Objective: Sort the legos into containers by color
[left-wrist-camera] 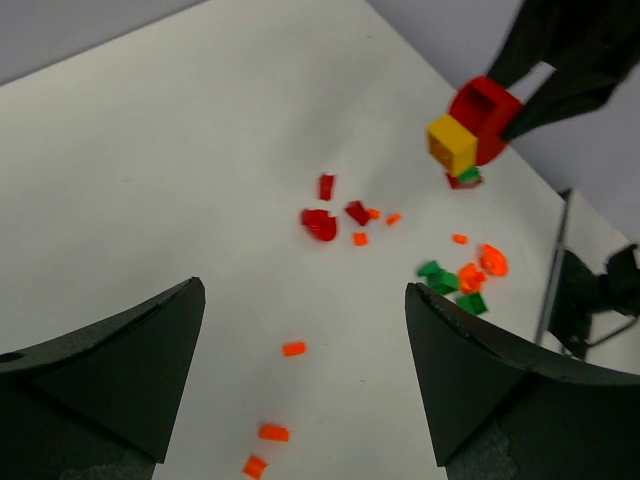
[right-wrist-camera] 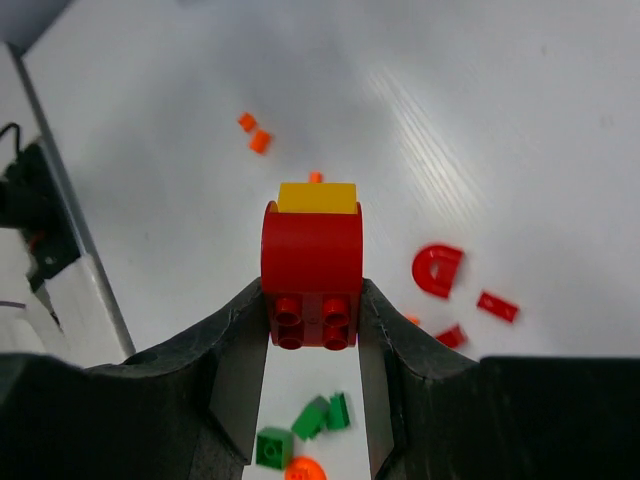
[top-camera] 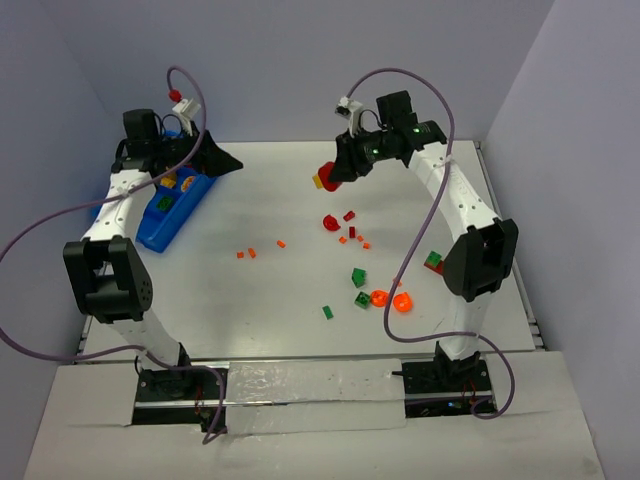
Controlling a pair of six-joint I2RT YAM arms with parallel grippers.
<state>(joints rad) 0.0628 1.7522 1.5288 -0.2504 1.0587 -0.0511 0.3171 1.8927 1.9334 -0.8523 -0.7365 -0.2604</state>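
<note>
**R gripper** [right-wrist-camera: 312,300]: jaws closed partway on a red brick [right-wrist-camera: 310,250], one finger on each side face. The studs face the wrist cam. A yellow brick [right-wrist-camera: 317,197] is attached at the red brick's far end, outside the fingers. In the top view the pair hangs over the far-centre part of the table [top-camera: 260,200] and looks raised off the surface.

**L gripper** [left-wrist-camera: 305,295]: jaws at full spread, nothing betw. the fingers. The top view puts it at far left, over the far end of the blue bin [top-camera: 152,237].

**Bin:** lies at an angle along the table's left edge. Yellow and orange pcs [top-camera: 165,183] are visible inside; which compartment cannot be told.

**Loose legos on the table, all well apart from the bin:**
- Red pcs [top-camera: 330,222] w/ small orange bits [top-camera: 358,238] just beside them, near the R gripper on its near side.
- Three orange chips [top-camera: 252,252] at centre-left, betw. the bin and the red pcs.
- Green bricks [top-camera: 358,276] at centre-right, w/ two translucent orange rounded pcs [top-camera: 403,302] just beside.
- Single green pc [top-camera: 327,312], nearer the arm bases.
- Green-and-red cluster [top-camera: 433,260], next to the R arm.
</note>
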